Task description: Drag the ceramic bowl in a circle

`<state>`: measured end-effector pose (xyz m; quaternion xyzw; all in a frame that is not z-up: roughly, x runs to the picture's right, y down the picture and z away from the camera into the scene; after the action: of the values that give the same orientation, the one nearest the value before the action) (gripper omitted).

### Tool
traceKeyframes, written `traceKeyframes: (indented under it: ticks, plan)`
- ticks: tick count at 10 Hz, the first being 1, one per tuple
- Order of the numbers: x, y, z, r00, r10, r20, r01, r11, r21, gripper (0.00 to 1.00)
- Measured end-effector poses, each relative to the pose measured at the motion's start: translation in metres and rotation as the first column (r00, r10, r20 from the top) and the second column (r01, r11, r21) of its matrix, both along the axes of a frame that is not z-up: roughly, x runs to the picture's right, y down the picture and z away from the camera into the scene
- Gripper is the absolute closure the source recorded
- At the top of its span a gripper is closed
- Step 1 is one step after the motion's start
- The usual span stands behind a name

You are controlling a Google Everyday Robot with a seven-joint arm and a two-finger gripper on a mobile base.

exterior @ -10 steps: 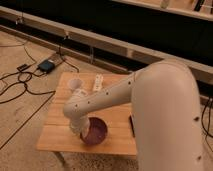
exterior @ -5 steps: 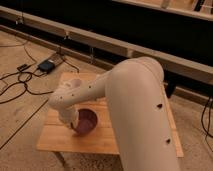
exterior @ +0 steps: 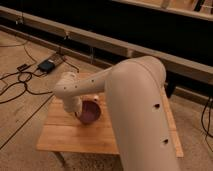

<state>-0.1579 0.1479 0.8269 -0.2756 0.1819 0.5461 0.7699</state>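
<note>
Lab or workshop: trailing floor cables (exterior: 22, 75); black power box (exterior: 47, 65); wooden table (exterior: 70, 140)

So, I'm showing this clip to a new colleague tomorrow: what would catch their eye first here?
The bulky cream robot arm fills the right foreground and bends left across the wooden table. Its pincer, shut, is down at the left rim of the ceramic bowl, which is dark maroon and sits near the table's middle. Black cables sprawl on the floor to the left.
</note>
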Motion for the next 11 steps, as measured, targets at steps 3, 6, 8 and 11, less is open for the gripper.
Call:
traceKeyframes:
  ticks: [3, 6, 8, 11]
  plan:
    - [0.040, -0.010, 0.013, 0.995, 0.064, -0.079, -0.064, 0.9979, 0.008, 1.00]
    - [0.076, -0.010, 0.016, 0.983, 0.120, -0.137, -0.119, 0.9928, 0.012, 1.00]
    - [0.090, -0.003, 0.014, 0.978, 0.136, -0.156, -0.136, 0.9907, 0.010, 1.00]
    - [0.091, 0.014, 0.006, 0.980, 0.156, -0.127, -0.157, 0.9875, -0.005, 1.00]
